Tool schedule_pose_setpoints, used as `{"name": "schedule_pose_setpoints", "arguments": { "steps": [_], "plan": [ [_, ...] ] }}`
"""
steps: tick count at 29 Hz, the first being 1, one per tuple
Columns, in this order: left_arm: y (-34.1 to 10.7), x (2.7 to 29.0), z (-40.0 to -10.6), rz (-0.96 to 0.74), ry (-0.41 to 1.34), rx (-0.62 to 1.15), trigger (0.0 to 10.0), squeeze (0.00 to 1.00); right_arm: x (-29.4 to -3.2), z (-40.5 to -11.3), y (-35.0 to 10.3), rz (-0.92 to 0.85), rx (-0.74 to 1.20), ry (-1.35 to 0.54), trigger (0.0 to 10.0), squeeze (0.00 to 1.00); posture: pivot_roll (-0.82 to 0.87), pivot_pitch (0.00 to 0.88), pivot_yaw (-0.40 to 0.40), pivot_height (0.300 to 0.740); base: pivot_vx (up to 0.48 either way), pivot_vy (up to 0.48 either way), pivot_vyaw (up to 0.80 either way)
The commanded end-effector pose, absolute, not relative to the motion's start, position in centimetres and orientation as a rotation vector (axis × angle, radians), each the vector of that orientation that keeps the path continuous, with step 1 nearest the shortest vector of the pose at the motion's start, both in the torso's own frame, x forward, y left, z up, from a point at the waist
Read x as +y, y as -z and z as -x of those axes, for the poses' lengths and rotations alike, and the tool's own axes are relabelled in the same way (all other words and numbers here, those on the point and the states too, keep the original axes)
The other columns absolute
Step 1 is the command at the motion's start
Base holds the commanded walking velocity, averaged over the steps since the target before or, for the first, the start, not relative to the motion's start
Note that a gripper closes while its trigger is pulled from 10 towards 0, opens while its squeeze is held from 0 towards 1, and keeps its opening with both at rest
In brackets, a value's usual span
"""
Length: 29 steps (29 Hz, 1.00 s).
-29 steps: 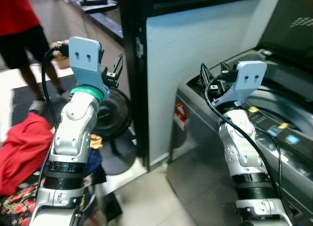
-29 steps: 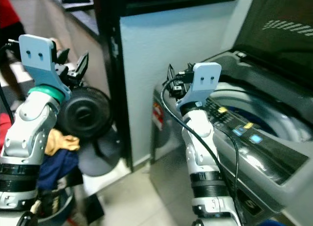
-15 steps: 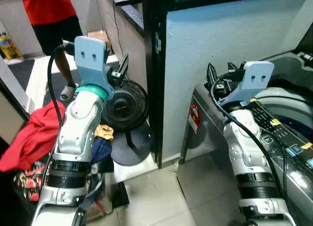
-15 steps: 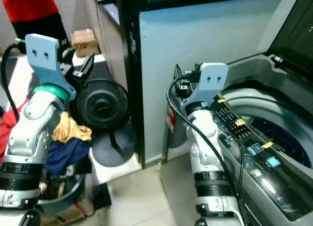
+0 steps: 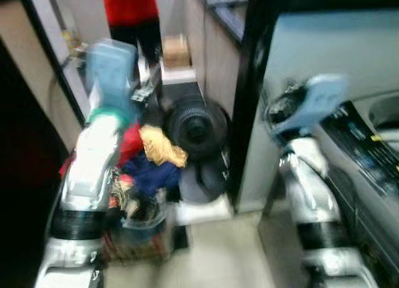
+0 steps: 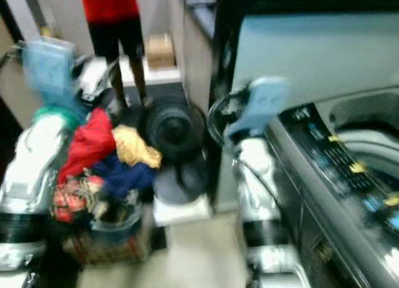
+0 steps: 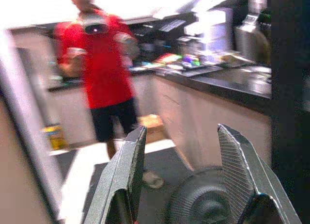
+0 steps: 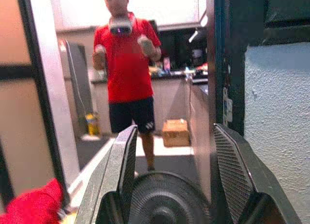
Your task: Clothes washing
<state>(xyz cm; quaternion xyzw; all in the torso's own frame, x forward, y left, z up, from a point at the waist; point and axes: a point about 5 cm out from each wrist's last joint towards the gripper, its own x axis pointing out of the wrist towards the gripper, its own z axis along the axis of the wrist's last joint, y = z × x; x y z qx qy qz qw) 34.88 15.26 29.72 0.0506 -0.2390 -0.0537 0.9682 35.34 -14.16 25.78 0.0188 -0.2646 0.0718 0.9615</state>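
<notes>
Both my claws are empty now. My left gripper [image 7: 177,185] has its two fingers spread apart with nothing between them, and my right gripper [image 8: 169,185] is spread in the same way. I hold both arms raised in front of my chest.

The clothes I must wash lie in a heap of laundry [image 6: 106,166] on the floor, low on my left side: a red piece [image 6: 90,141], a yellow piece [image 6: 134,146] and something dark blue [image 5: 149,174] under them. The head pictures are blurred, so I think they sit in a basket, but I cannot be sure. Just behind the heap stands a black fan [image 5: 193,127], and further back a person in a red shirt [image 8: 126,59] stands in the passage.

The washing machine [image 6: 336,169] is on my right side, its control panel beside my right arm.

So the heap lies below and ahead of my left gripper, which is clearly the nearer one. I judge that arm must go down to the clothes; the red piece on top looks easiest to take.
</notes>
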Motion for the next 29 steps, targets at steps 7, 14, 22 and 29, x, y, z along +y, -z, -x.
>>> {"name": "schedule_pose_setpoints", "arguments": {
  "steps": [7,14,22,29],
  "plan": [
    [-29.57,15.41,-35.15,-0.113,0.099,-0.468,10.0,0.00,-14.18,-35.34,-25.79,-0.038,-0.547,-0.134,10.0,0.00,0.03,0.000,0.068,0.740,0.460,0.000,0.62],
    [-29.40,15.41,-35.24,-0.104,0.093,-0.454,10.0,0.00,-14.08,-35.33,-25.73,-0.031,-0.544,-0.132,10.0,0.00,0.03,0.000,0.067,0.740,0.273,0.000,0.00],
    [-29.24,14.98,-35.22,-0.107,0.115,-0.441,10.0,0.00,-14.14,-35.28,-25.60,-0.031,-0.540,-0.133,10.0,0.00,0.03,0.000,0.067,0.740,0.000,0.000,0.00],
    [-28.67,14.84,-35.25,-0.134,0.131,-0.425,10.0,0.00,-14.08,-35.19,-25.08,-0.039,-0.529,-0.129,10.0,0.00,0.03,0.000,0.068,0.740,0.000,0.000,0.00]
  ]
}}
